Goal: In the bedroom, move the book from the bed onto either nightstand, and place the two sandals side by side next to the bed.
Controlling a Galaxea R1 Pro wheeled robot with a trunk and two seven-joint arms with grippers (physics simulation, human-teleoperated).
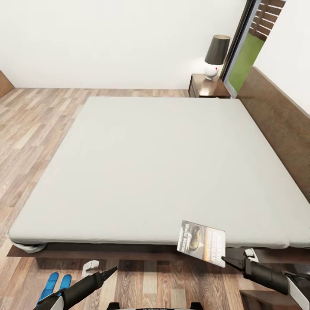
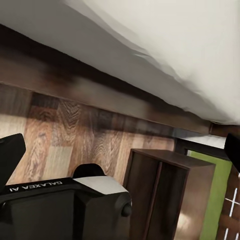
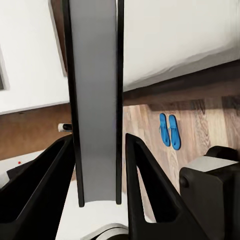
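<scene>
My right gripper (image 1: pixel 224 257) is clamped on the book (image 1: pixel 202 243), held over the bed's (image 1: pixel 150 172) near edge. My left gripper (image 1: pixel 113 270) looks closed, empty. The two blue sandals (image 3: pixel 170 130) lie side by side on the floor.

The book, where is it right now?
In the head view the book is pinched by the right gripper, held over the near edge of the bed, toward the robot's right.

Book (image 1: pixel 202 242): thick volume, grey-dark photo cover with orange band, clamped by its edge between the right gripper's (image 1: pixel 224 258) 2 fingers, tilted, hanging over the bed's (image 1: pixel 150 168) near edge. Its grey page edges stand upright between the fingers in the right wrist view (image 3: pixel 95 100). 2 bright-blue sandals (image 1: pixel 54 284) lie flat, side by side, slightly apart, on the floor just beside the left gripper (image 1: pixel 113 270).
</scene>
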